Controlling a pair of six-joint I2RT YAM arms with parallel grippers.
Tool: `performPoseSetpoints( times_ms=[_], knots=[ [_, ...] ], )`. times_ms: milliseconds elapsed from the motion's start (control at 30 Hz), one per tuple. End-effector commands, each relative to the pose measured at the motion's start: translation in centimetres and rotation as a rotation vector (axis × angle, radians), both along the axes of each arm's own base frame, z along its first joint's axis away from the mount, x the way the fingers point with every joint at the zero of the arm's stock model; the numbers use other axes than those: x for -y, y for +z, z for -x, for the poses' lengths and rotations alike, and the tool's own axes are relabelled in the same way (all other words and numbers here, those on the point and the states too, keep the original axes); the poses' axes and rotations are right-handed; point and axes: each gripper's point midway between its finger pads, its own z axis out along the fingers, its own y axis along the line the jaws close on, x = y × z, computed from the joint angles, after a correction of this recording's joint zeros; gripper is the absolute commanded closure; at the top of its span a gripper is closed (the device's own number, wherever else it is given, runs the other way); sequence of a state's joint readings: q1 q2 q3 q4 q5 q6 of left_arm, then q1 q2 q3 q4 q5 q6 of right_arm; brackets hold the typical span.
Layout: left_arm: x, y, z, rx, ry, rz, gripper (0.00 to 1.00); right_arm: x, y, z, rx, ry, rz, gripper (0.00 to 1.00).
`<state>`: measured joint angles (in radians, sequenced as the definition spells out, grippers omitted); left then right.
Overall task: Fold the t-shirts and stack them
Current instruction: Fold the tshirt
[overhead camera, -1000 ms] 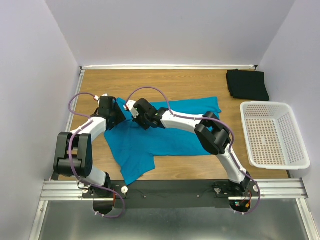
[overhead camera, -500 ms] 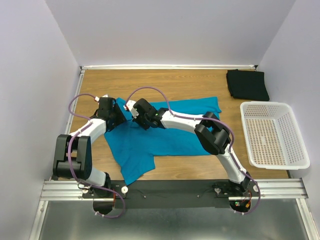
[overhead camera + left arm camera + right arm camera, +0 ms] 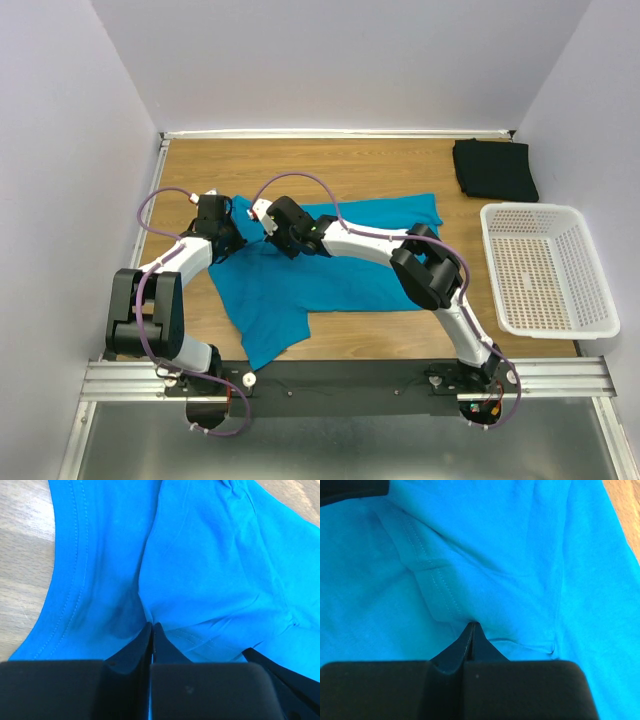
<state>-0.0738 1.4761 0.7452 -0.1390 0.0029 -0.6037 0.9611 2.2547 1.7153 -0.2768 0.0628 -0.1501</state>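
Note:
The teal-blue t-shirt (image 3: 340, 270) lies spread and rumpled on the wooden table, its left part bunched up under both arms. My left gripper (image 3: 234, 238) is at the shirt's upper left edge. In the left wrist view this gripper (image 3: 152, 626) is shut, with a fold of teal cloth (image 3: 210, 570) pinched at its tips. My right gripper (image 3: 263, 231) is close beside it. It (image 3: 472, 625) is shut on a hemmed fold of the same shirt (image 3: 485, 555). The black t-shirt (image 3: 494, 168) lies folded at the far right corner.
A white perforated basket (image 3: 545, 270) stands at the table's right edge, just in front of the black shirt. Bare wood (image 3: 330, 165) shows beyond the teal shirt. Walls close off the table at the back and on both sides.
My left gripper's jaws have closed on the teal cloth; half a second ago they stood open. Both arms have barely moved and the shirt lies as before.

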Motion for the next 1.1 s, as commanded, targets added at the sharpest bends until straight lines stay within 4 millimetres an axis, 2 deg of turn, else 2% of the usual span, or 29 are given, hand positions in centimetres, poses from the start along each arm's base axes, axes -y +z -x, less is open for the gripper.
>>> performPoseSetpoints(
  times_ms=[0, 167, 267, 367, 533, 767, 900, 1067],
  knots=[
    [-0.1, -0.1, 0.6, -0.015, -0.003, 0.000, 0.99, -0.9, 3.1, -0.5, 0.057, -0.005, -0.048, 0.99],
    [-0.1, 1.3, 1.3, -0.021, 0.021, 0.018, 1.00, -0.6, 4.5, -0.4, 0.076, -0.002, -0.058, 0.99],
    [0.0, 2.2, 1.5, -0.017, 0.046, 0.041, 1.00, -0.2, 4.7, -0.4, 0.085, -0.003, -0.049, 0.99],
    [0.9, 3.2, 2.1, -0.011, 0.046, 0.101, 1.00, 0.1, 5.4, -0.3, 0.096, -0.004, -0.052, 0.99],
    [1.9, 3.6, 2.9, -0.028, 0.059, 0.174, 1.00, 0.8, 5.9, -0.1, 0.102, -0.007, -0.046, 0.99],
    [2.2, 5.6, 3.3, -0.005, 0.085, 0.220, 1.00, 1.6, 7.4, -0.4, 0.142, -0.013, -0.036, 0.99],
    [2.7, 5.4, 4.0, -0.021, 0.093, 0.255, 1.00, 1.8, 7.4, -0.3, 0.142, -0.011, -0.028, 0.99],
    [2.6, 2.7, 5.3, -0.069, 0.111, 0.256, 1.00, 2.0, 6.7, 0.1, 0.112, -0.035, -0.035, 0.96]
  ],
)
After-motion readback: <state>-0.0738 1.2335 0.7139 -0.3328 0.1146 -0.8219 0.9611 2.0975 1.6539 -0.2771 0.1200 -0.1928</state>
